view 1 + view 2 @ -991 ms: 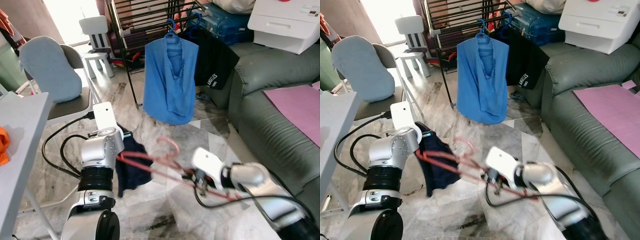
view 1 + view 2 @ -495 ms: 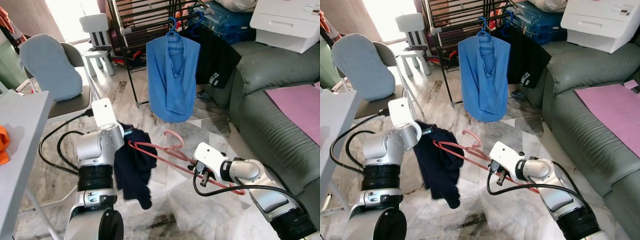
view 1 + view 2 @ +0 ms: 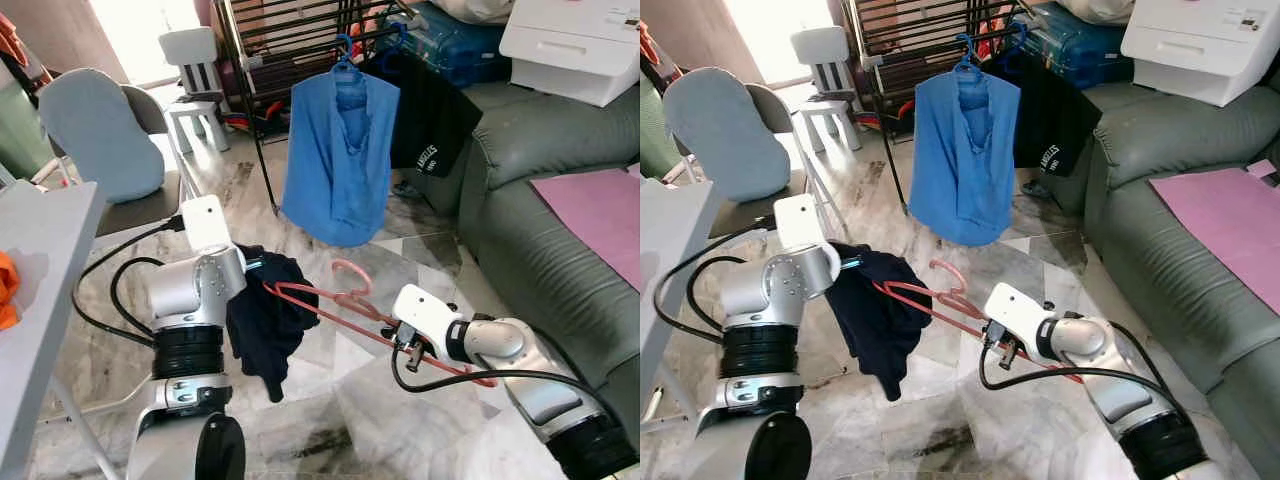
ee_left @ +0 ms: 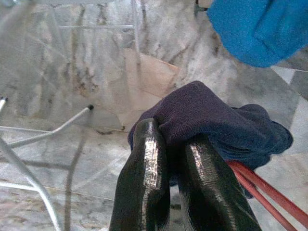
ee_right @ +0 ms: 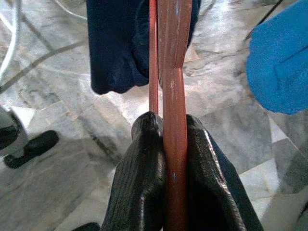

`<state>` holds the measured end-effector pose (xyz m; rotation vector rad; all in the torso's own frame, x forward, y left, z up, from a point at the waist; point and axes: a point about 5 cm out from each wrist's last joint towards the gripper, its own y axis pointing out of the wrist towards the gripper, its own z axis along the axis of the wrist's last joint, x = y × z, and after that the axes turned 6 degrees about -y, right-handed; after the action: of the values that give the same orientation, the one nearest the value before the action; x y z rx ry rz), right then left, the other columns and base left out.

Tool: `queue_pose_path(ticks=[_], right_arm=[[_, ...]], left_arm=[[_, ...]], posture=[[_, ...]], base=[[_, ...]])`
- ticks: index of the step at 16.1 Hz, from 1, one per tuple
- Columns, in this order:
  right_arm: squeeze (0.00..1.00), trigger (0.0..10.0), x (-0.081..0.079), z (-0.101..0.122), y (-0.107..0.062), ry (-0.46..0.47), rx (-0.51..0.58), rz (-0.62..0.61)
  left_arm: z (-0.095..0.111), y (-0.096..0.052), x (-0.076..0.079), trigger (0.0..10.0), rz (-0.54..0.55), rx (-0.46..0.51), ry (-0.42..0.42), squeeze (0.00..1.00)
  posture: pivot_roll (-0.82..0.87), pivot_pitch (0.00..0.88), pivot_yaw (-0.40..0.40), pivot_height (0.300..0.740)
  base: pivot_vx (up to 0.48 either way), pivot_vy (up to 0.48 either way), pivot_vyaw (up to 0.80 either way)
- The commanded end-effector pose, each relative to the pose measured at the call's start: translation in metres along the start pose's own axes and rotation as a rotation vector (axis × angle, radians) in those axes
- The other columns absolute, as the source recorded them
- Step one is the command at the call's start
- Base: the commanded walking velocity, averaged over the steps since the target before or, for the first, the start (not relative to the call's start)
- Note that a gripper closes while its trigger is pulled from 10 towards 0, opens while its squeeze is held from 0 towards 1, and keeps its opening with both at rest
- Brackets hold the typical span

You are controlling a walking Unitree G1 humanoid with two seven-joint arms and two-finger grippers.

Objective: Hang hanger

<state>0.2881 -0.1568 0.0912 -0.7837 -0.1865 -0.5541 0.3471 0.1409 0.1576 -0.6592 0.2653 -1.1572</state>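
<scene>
A pink-red hanger [image 3: 335, 303] runs level between my two arms above the marble floor, its hook [image 3: 350, 270] pointing up. A dark navy garment [image 3: 262, 322] hangs from my left gripper, behind the hanger's left end. My left gripper [image 4: 169, 136] is shut on a fold of that garment beside the hanger's arm. My right gripper [image 5: 168, 126] is shut on the hanger's bar [image 5: 172, 72] near the right end. Beyond stands a black drying rack [image 3: 285, 45] with a blue shirt [image 3: 340, 160] and a black shirt [image 3: 432, 112] hung on it.
A grey-green sofa [image 3: 530, 240] with a pink cloth [image 3: 595, 205] lines the right. A chair with a blue cushion [image 3: 100, 135] and a white table [image 3: 40, 260] stand on the left. A small white chair [image 3: 195, 60] stands by the rack.
The hanger has stayed at about the same height. The navy garment still hangs from my left gripper, now bunched.
</scene>
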Motion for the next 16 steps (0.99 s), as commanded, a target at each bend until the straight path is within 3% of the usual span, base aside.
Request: queue_pose_path(ticks=[1, 3, 10, 16], right_arm=[[0.0, 10.0, 0.002, 0.01, -0.004, -0.016, 0.052, 0.012], [0.0, 10.0, -0.005, 0.008, -0.01, -0.02, 0.054, 0.082], [0.0, 10.0, -0.001, -0.004, -0.019, -0.019, 0.004, 0.079], [0.0, 10.0, -0.003, -0.005, -0.026, -0.016, 0.009, 0.127]], left_arm=[[0.004, 0.002, -0.01, 10.0, 0.049, 0.018, 0.005, 0.0], [0.003, 0.004, -0.011, 10.0, 0.061, 0.007, 0.013, 0.0], [0.003, 0.004, -0.011, 10.0, 0.062, -0.003, 0.009, 0.0], [0.0, 0.01, -0.021, 10.0, 0.104, -0.007, 0.02, 0.0]], posture=[[-0.11, 0.004, 0.163, 0.74], [-0.11, 0.005, 0.163, 0.74], [-0.11, 0.007, 0.163, 0.74], [-0.11, 0.006, 0.162, 0.74]], base=[[0.0, 0.0, 0.0], [0.0, 0.0, 0.0], [0.0, 0.0, 0.0], [0.0, 0.0, 0.0]])
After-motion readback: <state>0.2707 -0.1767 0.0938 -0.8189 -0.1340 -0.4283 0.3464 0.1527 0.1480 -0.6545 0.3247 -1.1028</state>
